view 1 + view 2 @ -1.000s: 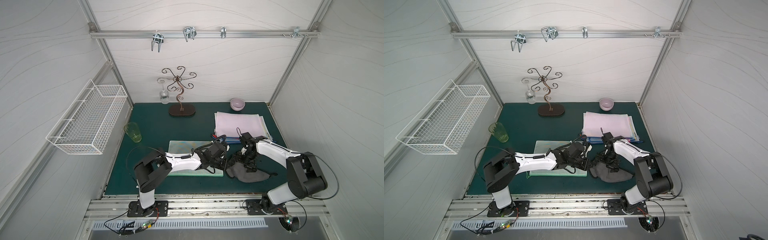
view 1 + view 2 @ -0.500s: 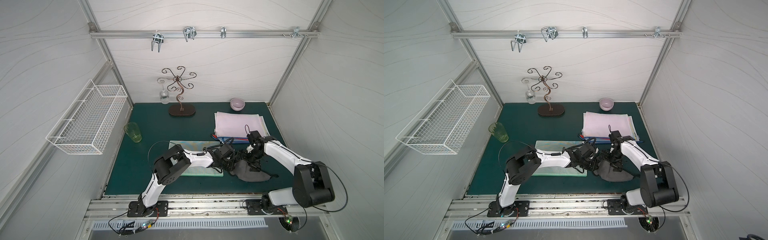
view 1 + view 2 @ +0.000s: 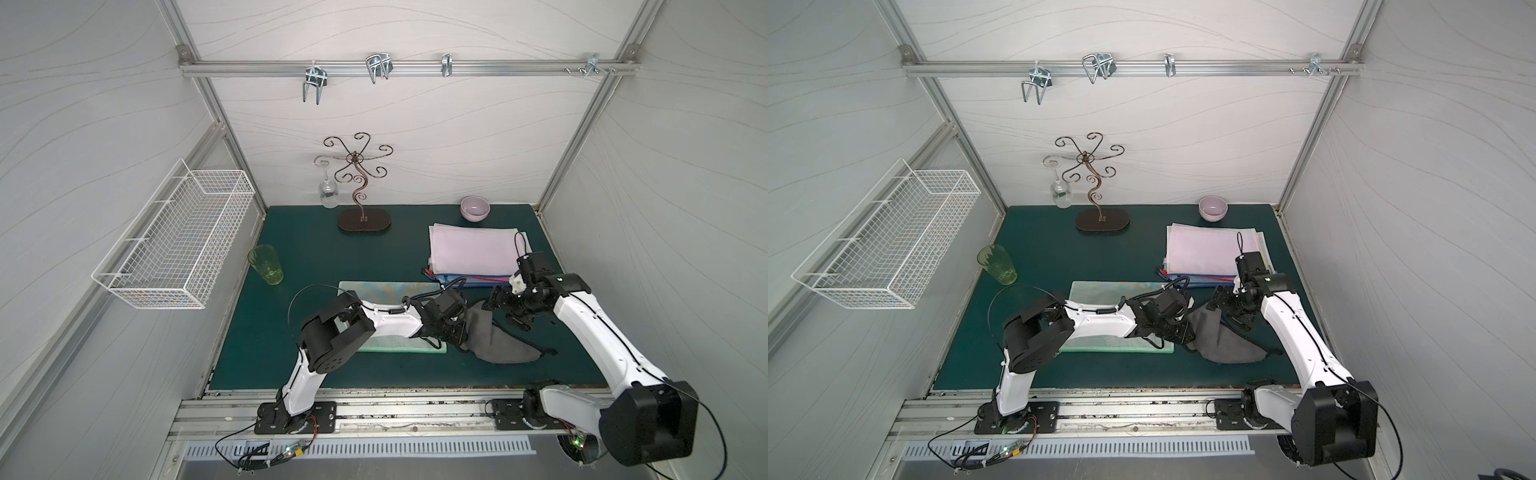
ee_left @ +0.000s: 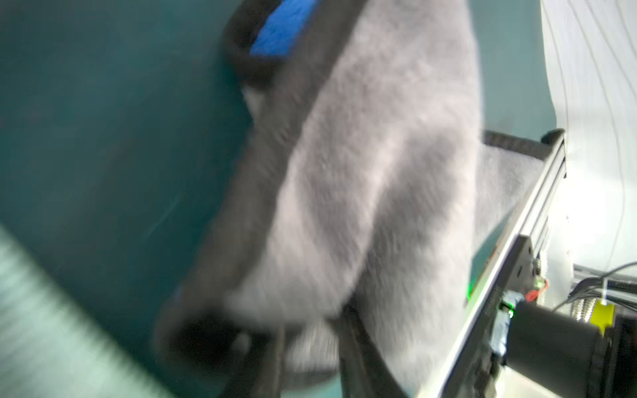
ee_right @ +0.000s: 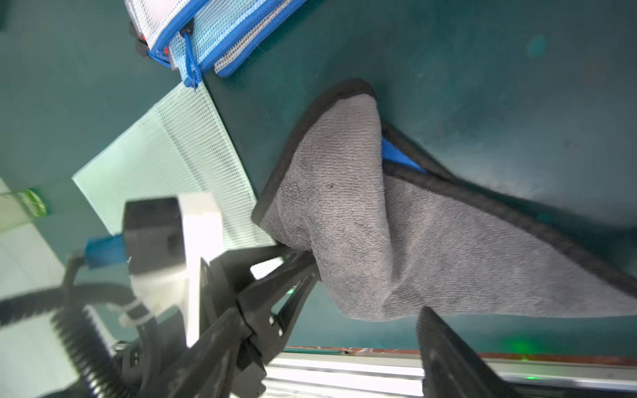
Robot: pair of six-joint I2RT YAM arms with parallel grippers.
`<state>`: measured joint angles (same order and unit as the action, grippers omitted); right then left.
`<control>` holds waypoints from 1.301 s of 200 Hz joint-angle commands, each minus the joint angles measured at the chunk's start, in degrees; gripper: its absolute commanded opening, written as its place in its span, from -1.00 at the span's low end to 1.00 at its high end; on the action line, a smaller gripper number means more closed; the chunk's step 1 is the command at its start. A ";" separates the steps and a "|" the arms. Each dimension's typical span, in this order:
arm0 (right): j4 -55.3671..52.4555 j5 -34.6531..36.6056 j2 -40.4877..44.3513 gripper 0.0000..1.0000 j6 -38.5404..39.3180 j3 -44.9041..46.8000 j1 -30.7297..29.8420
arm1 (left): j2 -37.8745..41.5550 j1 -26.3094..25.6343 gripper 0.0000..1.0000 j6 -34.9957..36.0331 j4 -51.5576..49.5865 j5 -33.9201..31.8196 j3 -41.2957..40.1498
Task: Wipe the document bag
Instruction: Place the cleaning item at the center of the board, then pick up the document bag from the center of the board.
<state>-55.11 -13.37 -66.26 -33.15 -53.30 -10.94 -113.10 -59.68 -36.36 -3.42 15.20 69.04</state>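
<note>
A: Where does the bag [image 3: 386, 291] lie?

B: Flat on the mat [image 3: 316, 257], front and centre. Its long axis runs side to side, in line with the front rail [image 3: 395, 419]. The left arm [image 3: 390, 325] stretches right over it.

A: And the cloth [image 3: 503, 343]?

B: Heaped on the mat just off the bag's right short edge. As far as both top views show, it is beside the bag, not on it. One corner stands up in a peak.

A: What do the left fingers have?

B: The left gripper [image 3: 457, 337] sits where bag and cloth meet. In the right wrist view its fingers [image 5: 275, 279] draw to a narrow point on a fold of the cloth, which reads as a pinch. The left wrist view is blurred and shows little beyond grey cloth.

A: The other side?

B: The right gripper [image 3: 496, 301] hangs beyond the peak with its fingers [image 5: 448, 351] spread wide and nothing between them. The cloth lies between it and the bag.

A: So which way does the wipe go?

B: From the left fingers the whole bag stretches away to the robot's left, back under that arm's own forearm. The left arm is the nearer one and it has the cloth, so the likely stroke is a pull leftward along the long axis — once the cloth is over that right short edge.

A: Any snag?

B: Probably the edge itself — a dragged fold could catch it and shift the light bag instead of sliding over.
</note>
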 commanded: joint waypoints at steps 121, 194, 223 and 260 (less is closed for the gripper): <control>19.29 -12.16 -32.03 -0.05 4.61 -11.78 -18.83 | 18.28 12.59 -0.31 -5.99 -6.17 -6.92 -20.95; 16.56 -2.63 -37.72 -0.06 5.68 -8.05 -18.94 | 16.02 13.44 -0.31 -7.31 -8.71 -7.57 -20.25; 19.98 -5.98 -39.40 -0.06 5.59 -5.33 -19.45 | 15.73 13.80 -0.32 -7.34 -8.42 -7.03 -20.78; 27.57 -15.50 -45.34 -0.05 4.92 -5.15 -22.66 | 15.40 14.07 -0.33 -7.87 -8.05 -6.76 -21.49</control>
<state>-33.71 -23.31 -103.98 -28.47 -61.36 -29.95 -95.57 -46.11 -43.51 -9.61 9.19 47.90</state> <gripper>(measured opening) 0.473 0.336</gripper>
